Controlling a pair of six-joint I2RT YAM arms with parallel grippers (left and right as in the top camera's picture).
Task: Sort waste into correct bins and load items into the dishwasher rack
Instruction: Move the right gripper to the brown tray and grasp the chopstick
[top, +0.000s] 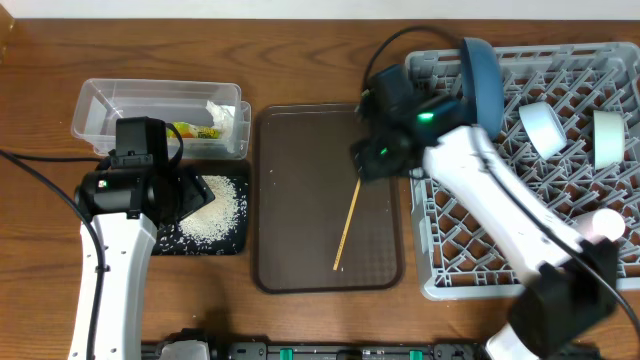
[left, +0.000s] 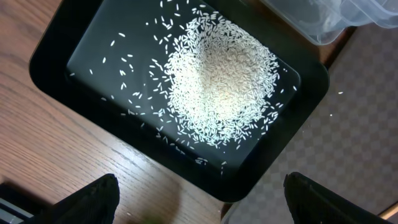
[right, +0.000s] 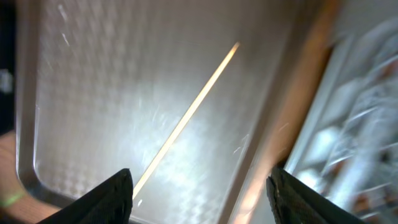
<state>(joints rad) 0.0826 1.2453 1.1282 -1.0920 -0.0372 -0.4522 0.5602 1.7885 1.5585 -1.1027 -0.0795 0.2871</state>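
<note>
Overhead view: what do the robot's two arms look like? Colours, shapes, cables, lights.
The left arm and right arm each have a white link and boxy black joints. A green light glows on the right wrist. Black cables trail from both. Fingers are black.

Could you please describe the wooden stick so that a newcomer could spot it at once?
Start at the grey rack on the right; just left of it lies a brown tray. On the tray's right half lies the stick, slanted. It is thin, straight and pale, and nothing else lies on that tray.
</note>
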